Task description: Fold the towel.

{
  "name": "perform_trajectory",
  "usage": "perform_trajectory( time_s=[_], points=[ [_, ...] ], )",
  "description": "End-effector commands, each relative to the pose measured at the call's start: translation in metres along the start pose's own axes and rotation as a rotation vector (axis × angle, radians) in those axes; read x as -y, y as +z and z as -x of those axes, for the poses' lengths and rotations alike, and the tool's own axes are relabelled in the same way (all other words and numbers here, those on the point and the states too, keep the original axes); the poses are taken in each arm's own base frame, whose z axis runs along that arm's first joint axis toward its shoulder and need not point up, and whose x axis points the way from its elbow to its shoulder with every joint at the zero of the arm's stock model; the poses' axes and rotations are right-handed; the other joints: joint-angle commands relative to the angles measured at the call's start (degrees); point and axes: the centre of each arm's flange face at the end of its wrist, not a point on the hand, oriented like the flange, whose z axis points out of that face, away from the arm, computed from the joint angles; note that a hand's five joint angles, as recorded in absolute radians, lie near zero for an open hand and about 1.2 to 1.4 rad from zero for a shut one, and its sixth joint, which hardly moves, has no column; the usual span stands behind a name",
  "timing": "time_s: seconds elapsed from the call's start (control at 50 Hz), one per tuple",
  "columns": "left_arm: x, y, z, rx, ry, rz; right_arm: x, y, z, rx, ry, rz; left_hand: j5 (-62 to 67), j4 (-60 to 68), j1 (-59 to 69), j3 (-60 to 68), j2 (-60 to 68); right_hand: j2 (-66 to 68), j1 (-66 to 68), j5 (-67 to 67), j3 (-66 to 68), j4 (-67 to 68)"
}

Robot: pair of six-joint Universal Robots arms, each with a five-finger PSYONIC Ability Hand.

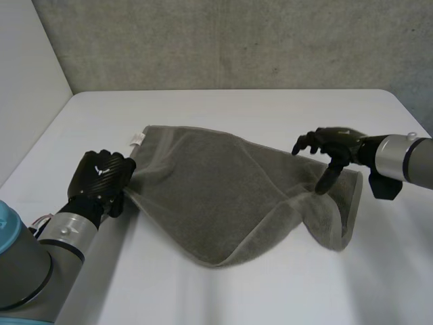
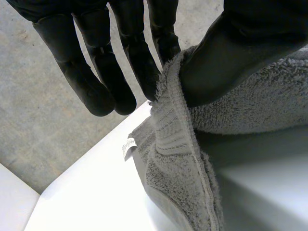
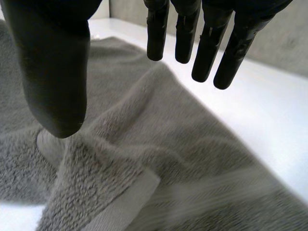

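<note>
A grey towel (image 1: pixel 223 193) lies across the middle of the white table (image 1: pixel 237 101), only its left edge lifted off the surface at my left hand. My left hand (image 1: pixel 100 177) is shut on the towel's left edge. In the left wrist view the thumb (image 2: pixel 226 53) pinches the hem (image 2: pixel 168 120) against the fingers (image 2: pixel 139 57). My right hand (image 1: pixel 331 150) hovers open just above the towel's right corner, fingers spread. In the right wrist view its thumb (image 3: pixel 53 82) and fingers (image 3: pixel 207 48) stand apart over the towel (image 3: pixel 159 159), holding nothing.
A small white label (image 1: pixel 137 139) sticks out at the towel's far left corner, also seen in the left wrist view as a label (image 2: pixel 129 147). A concrete wall (image 1: pixel 237 40) runs behind the table. Bare table surface lies in front of and behind the towel.
</note>
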Motion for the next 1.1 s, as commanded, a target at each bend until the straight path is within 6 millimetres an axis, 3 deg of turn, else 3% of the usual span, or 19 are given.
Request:
perform_trajectory(
  time_s=[0.02,0.1,0.3,0.34,0.38,0.44,0.5,0.6,0.66,0.7,0.8,0.92,1.1],
  points=[
    [-0.001,0.001,0.003,0.008,-0.001,0.005,-0.023,0.021,-0.005,0.039,0.067,0.108,-14.0,-6.6,-1.0,-8.6,-5.6,3.7,3.4,2.3,3.6,2.9],
    [-0.002,0.001,0.002,0.007,-0.001,0.003,-0.031,0.029,-0.008,0.043,0.082,0.131,-14.0,-6.6,-1.0,-8.6,-5.6,6.3,5.9,4.8,6.1,5.4],
    [-0.002,0.000,0.001,0.008,0.000,-0.007,-0.043,0.027,-0.004,0.055,0.088,0.178,-14.0,-6.6,-1.0,-8.6,-5.6,9.1,8.7,7.7,9.0,8.3],
    [-0.003,0.000,0.001,0.007,0.000,-0.005,-0.047,0.026,-0.003,0.059,0.079,0.190,-14.0,-6.6,-1.0,-8.6,-5.6,13.8,13.5,12.4,13.7,13.0],
    [-0.003,-0.001,0.001,0.005,0.000,-0.005,-0.053,0.025,0.001,0.070,0.054,0.215,-14.0,-6.6,-1.0,-8.6,-5.6,26.7,26.3,25.3,26.6,25.9],
    [-0.003,-0.001,0.001,0.005,0.002,-0.005,-0.055,0.024,0.001,0.074,0.046,0.226,-14.0,-6.6,-1.0,-8.6,-5.6,31.3,31.0,29.9,31.2,30.5],
    [-0.003,-0.001,0.000,0.005,0.001,-0.003,-0.052,0.019,0.002,0.075,0.036,0.231,-14.0,-6.6,-1.0,-8.6,-5.6,38.2,37.8,36.8,38.1,37.4],
    [-0.002,-0.001,0.001,0.007,0.002,-0.009,-0.022,-0.002,0.007,0.061,-0.007,0.153,-14.0,-6.6,-1.0,-8.6,-5.6,50.0,49.6,48.6,49.9,49.2],
    [0.002,-0.001,0.003,0.013,0.004,-0.023,-0.016,-0.007,0.009,0.057,-0.022,0.135,-14.0,-6.6,-1.0,-8.6,-5.6,49.3,48.9,47.9,49.2,48.5],
    [0.005,-0.002,0.004,0.017,0.005,-0.033,-0.012,-0.015,0.013,0.052,-0.036,0.123,-14.0,-6.6,-1.0,-8.6,-5.6,41.8,41.4,40.4,41.7,41.0],
    [0.005,-0.004,0.003,0.014,0.005,-0.030,-0.017,-0.023,0.022,0.062,-0.041,0.139,-14.0,-6.6,-1.0,-8.6,-5.6,33.4,33.0,32.0,33.3,32.6],
    [0.003,-0.005,0.002,0.011,0.004,-0.023,-0.030,-0.027,0.027,0.082,-0.080,0.181,-14.0,-6.6,-1.0,-8.6,-5.6,32.2,31.8,30.8,32.0,31.4],
    [0.002,-0.005,0.002,0.011,0.004,-0.022,-0.030,-0.032,0.029,0.082,-0.095,0.184,-14.0,-6.6,-1.0,-8.6,-5.6,31.3,31.0,29.9,31.2,30.5]
  ],
)
